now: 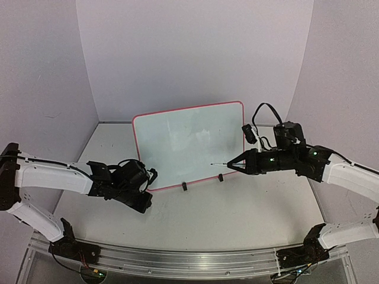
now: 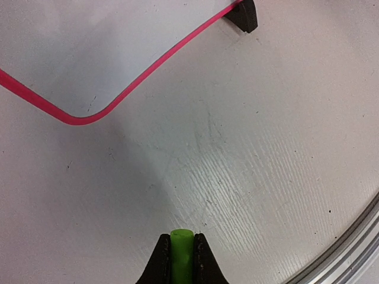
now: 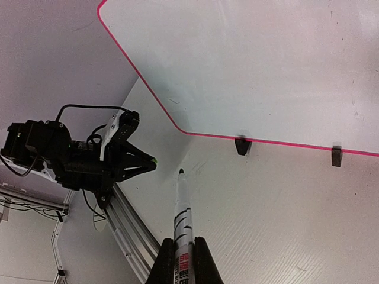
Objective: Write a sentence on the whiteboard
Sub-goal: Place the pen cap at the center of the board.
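Observation:
The whiteboard (image 1: 189, 142) stands propped at the back centre, white with a pink-red rim, on black clips (image 1: 184, 186). No green sentence shows on it in any view. My right gripper (image 1: 232, 164) is shut on a white marker (image 1: 220, 164) with its dark tip bare, pointing left just in front of the board's lower right part. In the right wrist view the marker (image 3: 182, 213) sticks out past the gripper (image 3: 182, 245), below the board (image 3: 254, 65). My left gripper (image 1: 149, 176) sits at the board's lower left corner (image 2: 59, 47), shut on a green cap (image 2: 181, 251).
An aluminium rail (image 1: 189, 260) runs along the table's near edge and also shows in the left wrist view (image 2: 349, 248). White walls enclose the back and sides. The left arm and its cables show in the right wrist view (image 3: 77, 157).

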Robot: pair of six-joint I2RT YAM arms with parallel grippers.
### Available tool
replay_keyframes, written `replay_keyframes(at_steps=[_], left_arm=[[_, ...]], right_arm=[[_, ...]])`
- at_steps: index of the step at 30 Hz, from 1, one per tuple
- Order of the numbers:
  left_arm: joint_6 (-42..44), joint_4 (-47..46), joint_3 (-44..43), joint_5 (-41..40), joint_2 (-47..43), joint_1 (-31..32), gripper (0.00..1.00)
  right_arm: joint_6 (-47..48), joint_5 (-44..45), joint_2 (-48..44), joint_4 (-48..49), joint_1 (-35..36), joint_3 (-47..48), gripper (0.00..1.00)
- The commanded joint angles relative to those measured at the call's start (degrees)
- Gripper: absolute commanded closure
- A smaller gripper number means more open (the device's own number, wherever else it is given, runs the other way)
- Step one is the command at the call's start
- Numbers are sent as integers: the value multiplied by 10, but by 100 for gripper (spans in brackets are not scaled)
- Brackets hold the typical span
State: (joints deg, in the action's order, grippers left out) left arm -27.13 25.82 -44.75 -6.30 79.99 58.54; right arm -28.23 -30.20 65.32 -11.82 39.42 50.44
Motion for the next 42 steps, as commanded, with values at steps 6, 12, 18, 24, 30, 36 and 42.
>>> replay_keyframes(at_steps=[6, 12, 18, 24, 30, 36, 42], left_arm=[[-8, -33, -18, -10, 60, 4, 96], [-3, -38, -24, -4, 81, 3, 90], [-6, -40, -23, -1, 86, 4, 74], [-9, -39, -20, 5, 76, 3, 58], [-19, -41, -11, 13, 59, 4, 47], [-26, -42, -5, 19, 47, 3, 37], [-28, -37, -3, 22, 23, 3, 34]], right_arm=[[-6, 23, 12, 63, 7, -19, 100], [-4, 31, 17, 65, 11, -25, 100], [-5, 40, 12, 65, 15, -33, 100], [-3, 48, 3, 64, 24, -37, 100], [-1, 58, -2, 64, 32, -40, 100], [-2, 62, -1, 64, 36, -43, 100], [-3, 68, -7, 62, 39, -41, 100]])
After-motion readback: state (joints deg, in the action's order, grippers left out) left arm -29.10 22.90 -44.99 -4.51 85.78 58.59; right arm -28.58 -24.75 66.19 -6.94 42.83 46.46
